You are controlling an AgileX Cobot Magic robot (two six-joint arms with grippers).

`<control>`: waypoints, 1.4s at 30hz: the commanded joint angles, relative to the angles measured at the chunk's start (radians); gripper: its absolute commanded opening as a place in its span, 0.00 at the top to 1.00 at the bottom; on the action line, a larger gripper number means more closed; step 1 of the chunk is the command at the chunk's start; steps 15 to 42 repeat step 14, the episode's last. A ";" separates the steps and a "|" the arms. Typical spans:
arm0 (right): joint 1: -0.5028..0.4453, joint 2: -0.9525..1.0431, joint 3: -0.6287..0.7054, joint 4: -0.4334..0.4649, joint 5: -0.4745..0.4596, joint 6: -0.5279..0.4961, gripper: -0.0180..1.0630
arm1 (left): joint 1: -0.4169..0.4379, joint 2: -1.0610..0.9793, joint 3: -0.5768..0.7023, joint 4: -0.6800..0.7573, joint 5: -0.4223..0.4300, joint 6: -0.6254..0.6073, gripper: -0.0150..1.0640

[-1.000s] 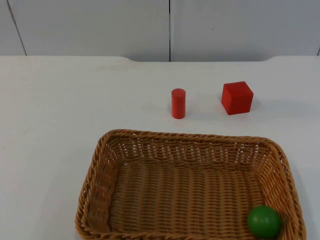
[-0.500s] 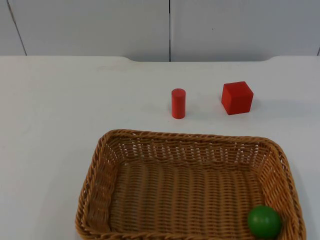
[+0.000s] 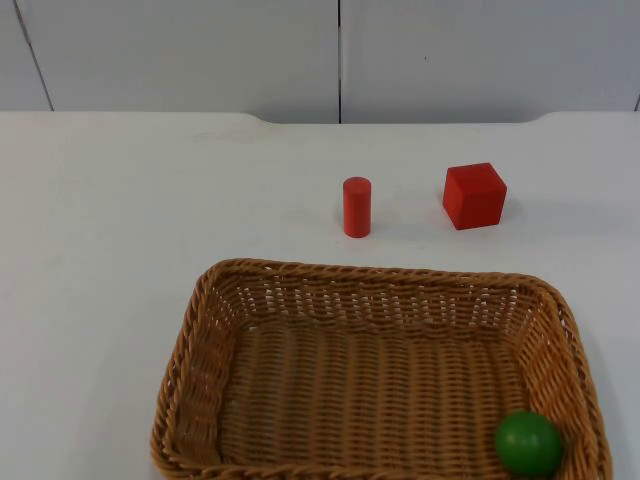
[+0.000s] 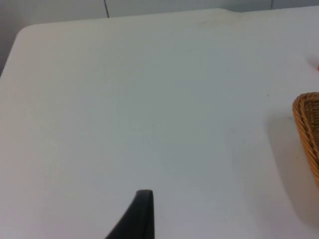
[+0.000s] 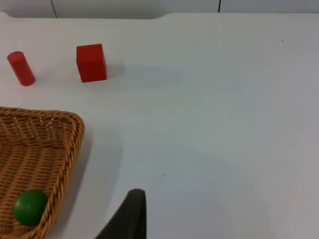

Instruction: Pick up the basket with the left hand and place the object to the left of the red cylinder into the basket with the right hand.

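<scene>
Wicker basket [image 3: 380, 375] is sitting on the white table [image 3: 120, 250], the green ball [image 3: 528, 443] already lying in its corner; I'm judging the placing done. Beyond stand the red cube [image 3: 474, 195] and red cylinder [image 3: 356, 207]. Left gripper [image 4: 142, 214] and right gripper [image 5: 130, 214] are hovering beside the basket, both empty, whether open or closed unclear.

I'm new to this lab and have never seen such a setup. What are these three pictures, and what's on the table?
It is a two-armed robot at a white table. One picture looks down from a fixed camera; the others come from cameras on each wrist, where a black fingertip marks the left gripper and the right gripper, both waiting above bare table and holding nothing. On the table stand a red cylinder and a red cube. Nearer the camera sits a wicker basket with a green ball in its corner.
</scene>
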 commanded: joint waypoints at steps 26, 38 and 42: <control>-0.007 -0.003 -0.002 0.006 -0.005 0.000 0.01 | 0.148 -0.005 0.004 -0.006 0.001 -0.008 0.01; -0.007 -0.003 -0.002 0.006 -0.005 0.000 0.01 | 0.148 -0.005 0.004 -0.006 0.001 -0.008 0.01; -0.007 -0.003 -0.002 0.006 -0.005 0.000 0.01 | 0.148 -0.005 0.004 -0.006 0.001 -0.008 0.01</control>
